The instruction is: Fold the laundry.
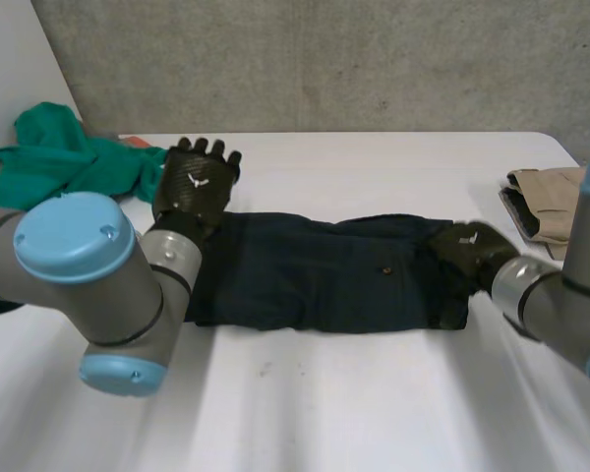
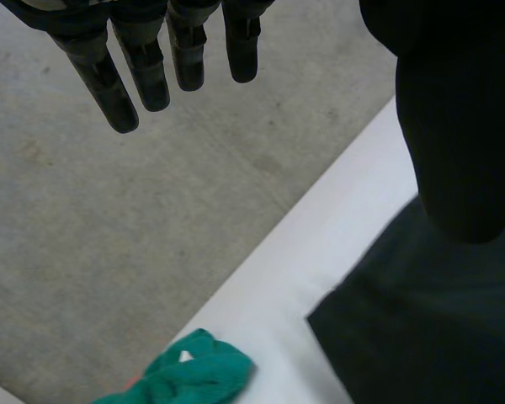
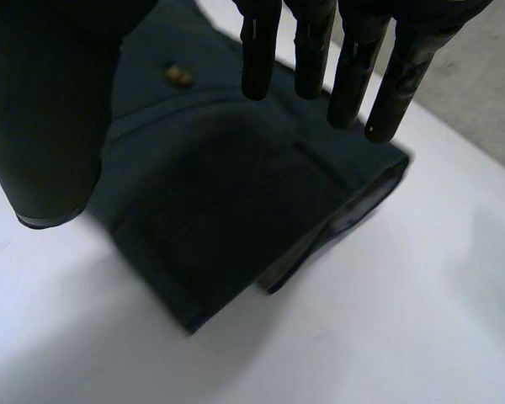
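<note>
Dark navy trousers [image 1: 315,275], folded into a long band, lie flat across the middle of the white table [image 1: 374,413]. My left hand [image 1: 195,187] hovers over the band's left end, open, its fingers straight and holding nothing. In the left wrist view the fingers [image 2: 143,67] are spread against the grey wall and only the thumb [image 2: 459,126] is above the trousers. My right hand [image 1: 472,251] is over the band's right end. Its wrist view shows straight fingers [image 3: 307,42] and a thumb [image 3: 50,126] clear of the folded end [image 3: 236,210], near a small button [image 3: 179,77].
A crumpled green cloth [image 1: 54,157] lies at the table's back left corner and appears again beyond my left hand [image 2: 194,374]. A folded beige garment [image 1: 546,197] sits at the right edge. A grey wall stands past the table's back edge.
</note>
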{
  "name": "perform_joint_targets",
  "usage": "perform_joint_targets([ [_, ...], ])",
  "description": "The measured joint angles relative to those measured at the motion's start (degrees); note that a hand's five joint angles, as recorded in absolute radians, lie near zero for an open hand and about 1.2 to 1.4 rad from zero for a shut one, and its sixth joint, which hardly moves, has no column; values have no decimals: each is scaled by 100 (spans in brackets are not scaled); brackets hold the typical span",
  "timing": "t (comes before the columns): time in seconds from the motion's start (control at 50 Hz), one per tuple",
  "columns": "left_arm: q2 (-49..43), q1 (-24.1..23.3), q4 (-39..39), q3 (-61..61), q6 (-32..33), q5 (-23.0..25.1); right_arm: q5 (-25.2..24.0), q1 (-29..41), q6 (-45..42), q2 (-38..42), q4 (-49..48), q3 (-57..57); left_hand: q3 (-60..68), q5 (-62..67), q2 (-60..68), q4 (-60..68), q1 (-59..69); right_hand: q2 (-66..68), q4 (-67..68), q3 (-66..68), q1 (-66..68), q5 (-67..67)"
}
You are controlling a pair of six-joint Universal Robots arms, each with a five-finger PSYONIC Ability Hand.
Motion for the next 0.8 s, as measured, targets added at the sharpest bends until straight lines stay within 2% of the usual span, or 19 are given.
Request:
perform_joint_targets([
  [0.1,-3,-106,5,-152,-40,2,-97,15,-20,115,-858,530,0,0,0,0,0,0,0,0,0,1],
  [0.22,-43,-177,6,-154,-49,2,25,72,-69,523,-1809,660,0,0,0,0,0,3,1,2,5,14],
  [0.26,-40,-191,6,-150,-58,2,136,81,-110,668,-2033,630,0,0,0,0,0,975,900,927,908,861],
  [0.3,-35,-200,5,-151,-72,1,258,80,-156,789,-2198,587,0,0,0,0,0,1158,1087,1108,1043,1014],
  [0.36,5,-209,2,-161,-137,-2,438,50,-232,890,-2332,523,0,0,0,0,0,3657,3532,3557,3014,3248],
  [0.38,19,-211,1,-166,-157,-3,477,39,-252,902,-2350,510,0,0,0,0,0,4555,4443,4450,3494,4113],
  [0.44,112,-212,-1,-206,-218,-4,544,-46,-326,843,-2336,522,0,0,0,0,0,4825,4822,4802,3574,4439],
  [0.66,740,-172,-4,-542,-306,2,352,-805,-1296,-199,-1502,585,0,0,-23,-19,0,4825,4856,4838,3994,4651],
  [0.76,957,-126,-4,-671,-310,2,162,-763,-1743,-339,-1305,405,0,0,-30,-23,0,4825,4856,4846,4013,4662],
  [0.8,1056,-77,-4,-729,-316,-1,43,-525,-1918,-362,-1303,270,0,0,-36,-23,0,4825,4856,4846,4032,4662],
])
